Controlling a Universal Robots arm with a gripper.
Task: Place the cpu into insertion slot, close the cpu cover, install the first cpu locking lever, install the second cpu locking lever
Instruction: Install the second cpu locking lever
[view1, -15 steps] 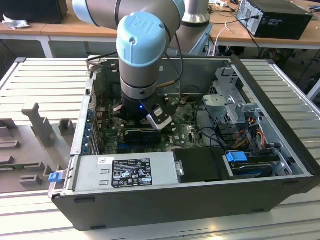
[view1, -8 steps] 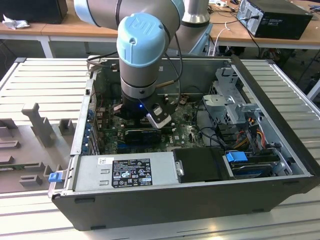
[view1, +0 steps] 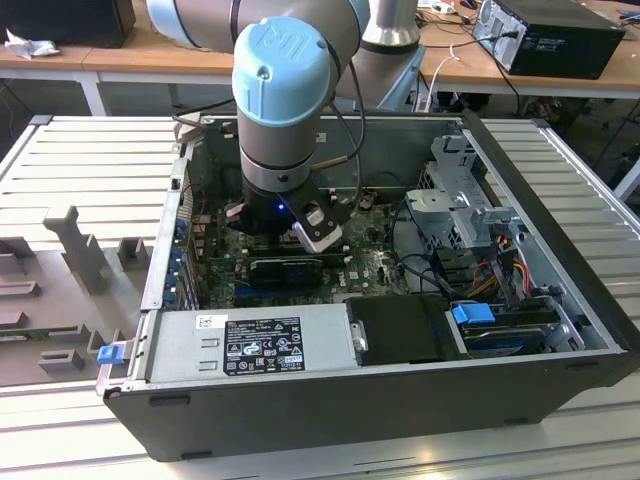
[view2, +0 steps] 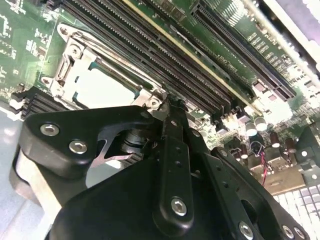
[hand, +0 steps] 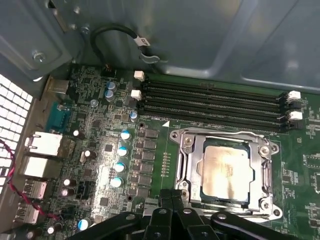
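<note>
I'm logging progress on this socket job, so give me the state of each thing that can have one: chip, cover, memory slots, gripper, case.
cpu: seated in the insertion slot, face up.
cpu cover: closed, framing the chip.
memory slots: one holds a module, the others empty.
gripper: fingers together, holding nothing, tips at the cover's edge.
computer case: lying on its side, side panel off.
</note>
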